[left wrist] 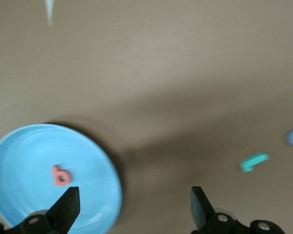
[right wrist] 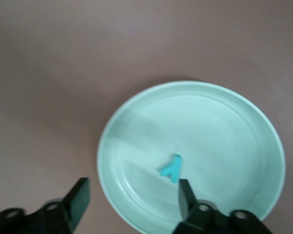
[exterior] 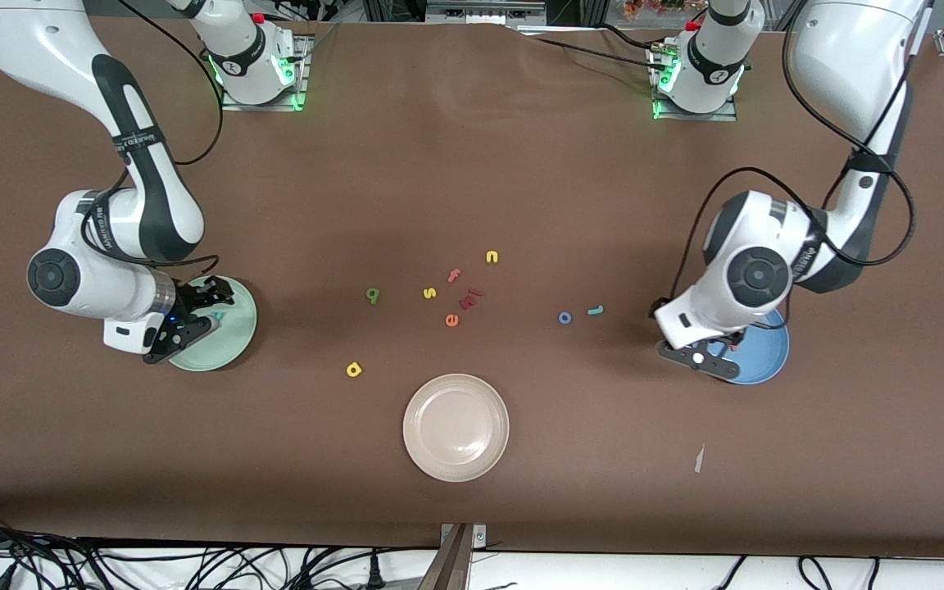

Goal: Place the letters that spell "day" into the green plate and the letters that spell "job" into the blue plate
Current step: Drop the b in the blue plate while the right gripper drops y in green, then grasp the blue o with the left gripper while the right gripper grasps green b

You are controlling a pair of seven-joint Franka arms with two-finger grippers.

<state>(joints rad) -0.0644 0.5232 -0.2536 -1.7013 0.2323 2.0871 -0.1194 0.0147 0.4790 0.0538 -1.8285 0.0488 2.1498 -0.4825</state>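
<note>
Brown desk (exterior: 472, 164). Beige-white plate (exterior: 456, 427) nearest the front camera, mid-desk. Green plate (exterior: 230, 344) at the right arm's end, teal y (right wrist: 172, 168) lying in it. Blue plate (exterior: 767, 356) at the left arm's end, salmon-pink b (left wrist: 61, 175) lying in it.

Right gripper (right wrist: 132, 195) over the green plate, fingers spread apart, holding nothing. Left gripper (left wrist: 134, 204) over the blue plate's rim and the desk beside it, fingers wide apart, holding nothing.

Loose on the desk: blue o (exterior: 565, 318) just beside teal j (exterior: 595, 310), near the blue plate; dark green letter (exterior: 373, 295) and yellow loop letter (exterior: 353, 369) mid-desk. Mid-desk cluster: yellow s (exterior: 429, 292), yellow n (exterior: 492, 257), pink f (exterior: 454, 275), orange e (exterior: 451, 320).
</note>
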